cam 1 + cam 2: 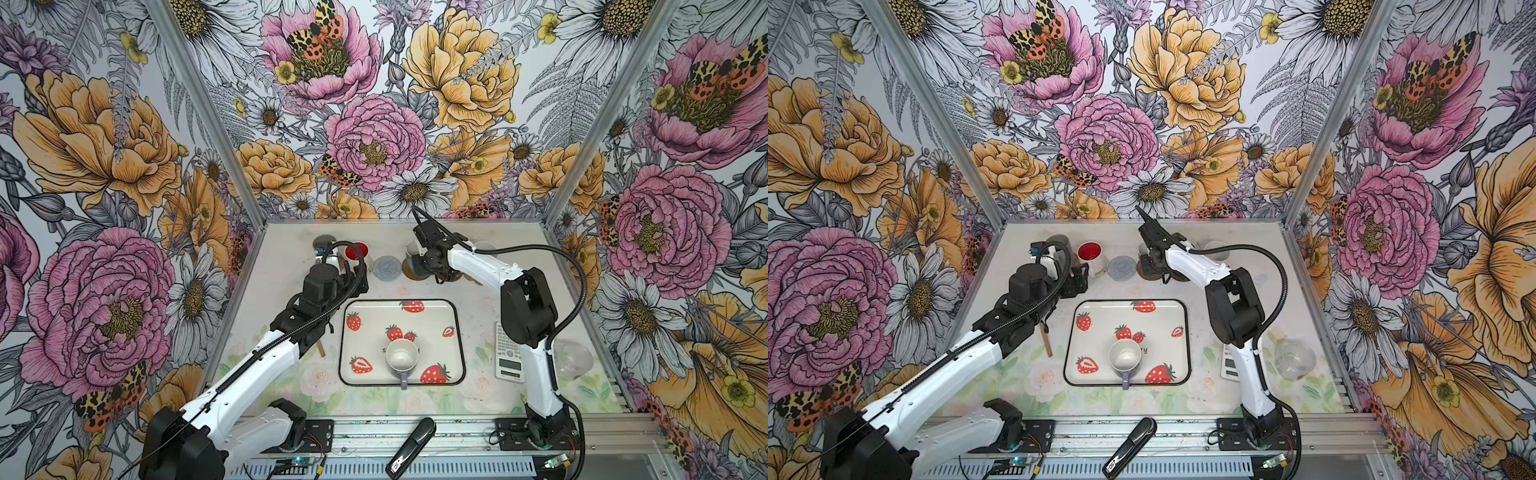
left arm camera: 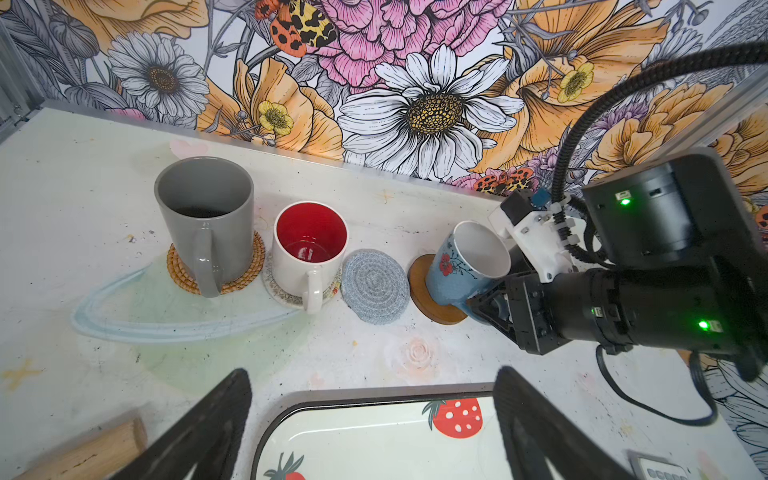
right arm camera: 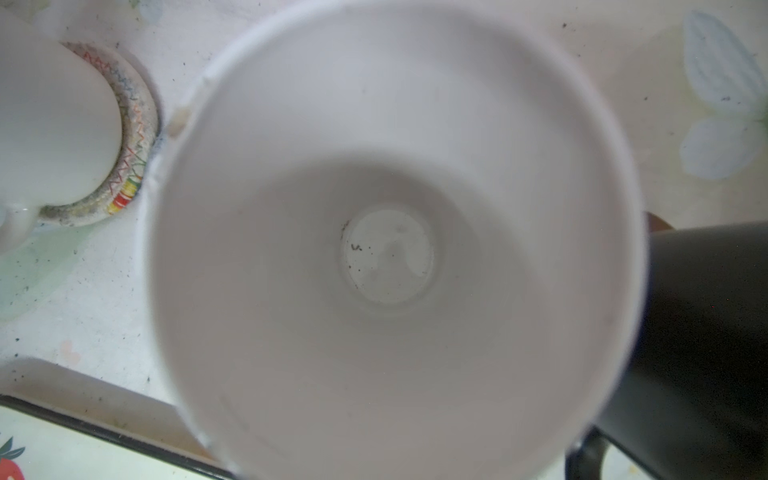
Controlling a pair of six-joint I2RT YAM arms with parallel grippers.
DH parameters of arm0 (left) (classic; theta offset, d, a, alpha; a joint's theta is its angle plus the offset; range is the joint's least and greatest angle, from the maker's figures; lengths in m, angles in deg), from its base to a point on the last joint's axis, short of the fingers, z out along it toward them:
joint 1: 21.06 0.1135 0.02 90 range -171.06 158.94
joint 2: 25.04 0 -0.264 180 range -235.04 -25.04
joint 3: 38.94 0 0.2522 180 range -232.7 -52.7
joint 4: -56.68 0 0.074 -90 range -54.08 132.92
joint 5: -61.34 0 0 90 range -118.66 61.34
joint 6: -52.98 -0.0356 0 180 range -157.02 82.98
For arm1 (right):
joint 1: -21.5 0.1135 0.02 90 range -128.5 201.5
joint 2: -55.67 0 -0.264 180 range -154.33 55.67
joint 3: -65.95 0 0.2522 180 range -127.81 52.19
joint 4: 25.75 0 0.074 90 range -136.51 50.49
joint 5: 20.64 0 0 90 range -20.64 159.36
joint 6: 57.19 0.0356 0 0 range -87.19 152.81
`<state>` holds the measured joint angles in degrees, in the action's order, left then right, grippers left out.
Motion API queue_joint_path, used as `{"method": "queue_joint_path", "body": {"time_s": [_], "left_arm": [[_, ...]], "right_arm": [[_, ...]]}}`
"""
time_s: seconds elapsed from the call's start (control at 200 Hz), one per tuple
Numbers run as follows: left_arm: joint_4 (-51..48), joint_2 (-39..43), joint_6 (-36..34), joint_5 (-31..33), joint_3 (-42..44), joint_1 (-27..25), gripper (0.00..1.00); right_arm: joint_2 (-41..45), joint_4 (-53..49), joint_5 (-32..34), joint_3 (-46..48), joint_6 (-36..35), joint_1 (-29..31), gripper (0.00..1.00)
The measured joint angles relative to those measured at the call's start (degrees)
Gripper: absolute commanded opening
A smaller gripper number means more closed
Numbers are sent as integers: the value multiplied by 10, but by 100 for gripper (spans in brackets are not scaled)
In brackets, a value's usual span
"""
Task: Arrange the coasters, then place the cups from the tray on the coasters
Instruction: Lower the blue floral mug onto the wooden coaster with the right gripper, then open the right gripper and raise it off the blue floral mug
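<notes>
A grey cup (image 2: 205, 220) stands on the rattan coaster (image 2: 178, 274). Beside it a white, red-lined cup (image 2: 309, 245) sits on the cream coaster (image 2: 274, 289). The grey-blue coaster (image 2: 376, 286) is bare. A blue cup (image 2: 461, 266) rests on a brown disc coaster (image 2: 424, 286), and my right gripper (image 2: 492, 299) is slightly open at its handle; its white inside fills the right wrist view. A black cup (image 3: 706, 332) stands next to it. A lavender cup (image 1: 402, 357) sits on the strawberry tray (image 1: 458, 332). My left gripper (image 2: 374, 424) hangs open over the tray's far edge.
A wooden stick (image 1: 321, 349) lies left of the tray. A white calculator (image 1: 509, 353) and a clear glass jar (image 1: 575, 359) are on the right. A black handheld device (image 1: 411, 446) lies on the front rail. Another pale cup (image 1: 1217, 249) shows behind the right arm.
</notes>
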<state>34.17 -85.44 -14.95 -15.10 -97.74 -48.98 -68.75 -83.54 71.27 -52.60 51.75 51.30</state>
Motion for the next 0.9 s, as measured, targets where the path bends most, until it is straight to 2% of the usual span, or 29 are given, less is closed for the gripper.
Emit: {"method": "queue_joint_path", "body": {"time_s": [0.275,0.901], "left_arm": [[0,0,0,0,0,0,92],[-2,0,0,-2,0,0,92]], "right_arm": [[0,2,0,0,0,0,38],[34,2,0,24,2,0,51]]}}
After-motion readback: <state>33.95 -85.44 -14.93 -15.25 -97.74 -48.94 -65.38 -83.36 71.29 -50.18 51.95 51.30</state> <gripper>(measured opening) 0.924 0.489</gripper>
